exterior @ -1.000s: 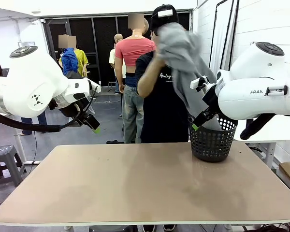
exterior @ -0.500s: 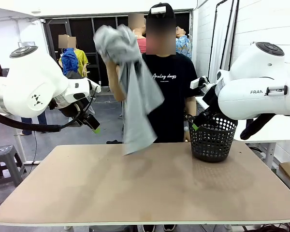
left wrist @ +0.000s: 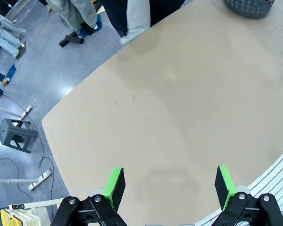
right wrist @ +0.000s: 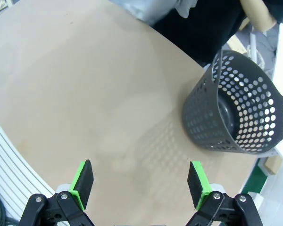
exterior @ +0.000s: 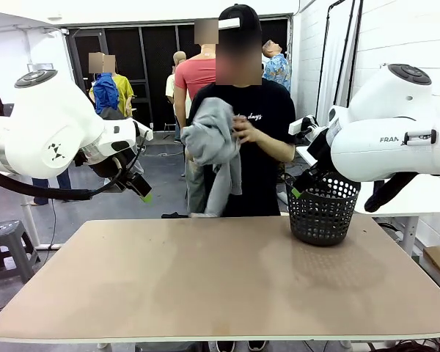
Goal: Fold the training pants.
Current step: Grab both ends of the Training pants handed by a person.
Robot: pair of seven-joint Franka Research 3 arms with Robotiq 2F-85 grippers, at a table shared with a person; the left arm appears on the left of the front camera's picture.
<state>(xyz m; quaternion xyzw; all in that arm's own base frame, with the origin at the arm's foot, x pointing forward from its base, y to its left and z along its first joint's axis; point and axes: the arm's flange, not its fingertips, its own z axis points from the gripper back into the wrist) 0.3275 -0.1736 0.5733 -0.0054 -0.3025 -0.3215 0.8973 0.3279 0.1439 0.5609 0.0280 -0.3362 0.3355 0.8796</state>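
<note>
The person at the far side of the table holds the light grey training pants (exterior: 214,147) bunched at chest height in both hands, one end hanging down to the table's far edge. That hanging end shows in the left wrist view as the pants (left wrist: 134,21) and in the right wrist view as the pants (right wrist: 153,9). My left gripper (exterior: 141,192) hovers high over the table's left side, open and holding nothing; its jaws stand wide in the left wrist view (left wrist: 170,183). My right gripper (exterior: 299,189) hangs open beside the basket, nothing between its pads (right wrist: 139,181).
A dark perforated plastic basket (exterior: 321,214) stands on the far right of the beige table (exterior: 220,286); it is also the basket (right wrist: 238,113) in the right wrist view. A grey stool (left wrist: 18,134) stands on the floor to the left. Mannequins stand behind the person.
The person lifted the pants out of the basket, swung them across to picture left, then gathered them at chest height. Neither arm has moved.
</note>
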